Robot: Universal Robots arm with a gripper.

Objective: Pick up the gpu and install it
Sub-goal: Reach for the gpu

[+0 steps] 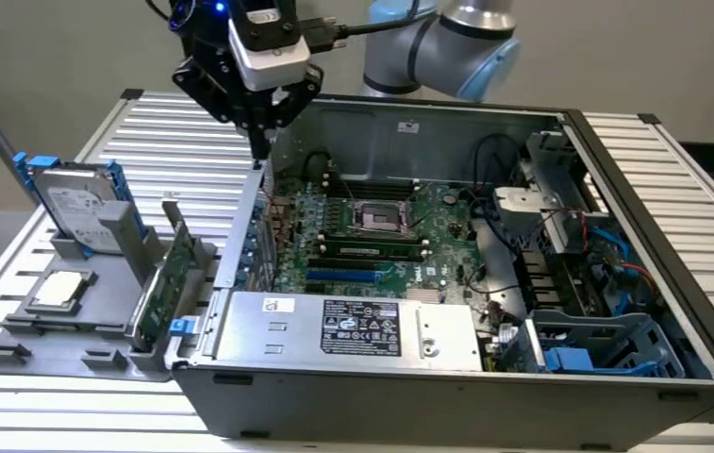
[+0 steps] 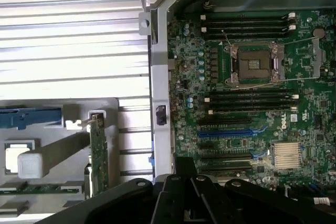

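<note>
Gripper [image 1: 257, 142] clenched, empty, hovers over rear edge of computer case [image 1: 457, 406]. Gpu [image 1: 165, 276] upright in grey holder [image 1: 29, 354] on surface [image 1: 684, 179]; in exterior view at 7 o'clock from gripper, well apart. Risk: clenched descent may strike card edge or case wall and tip gpu.

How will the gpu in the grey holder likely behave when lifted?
The gpu is a thin circuit board: probably stiff and light. Standing on edge in the grey holder, it might tip if nudged sideways. Bare components look fragile.
</note>
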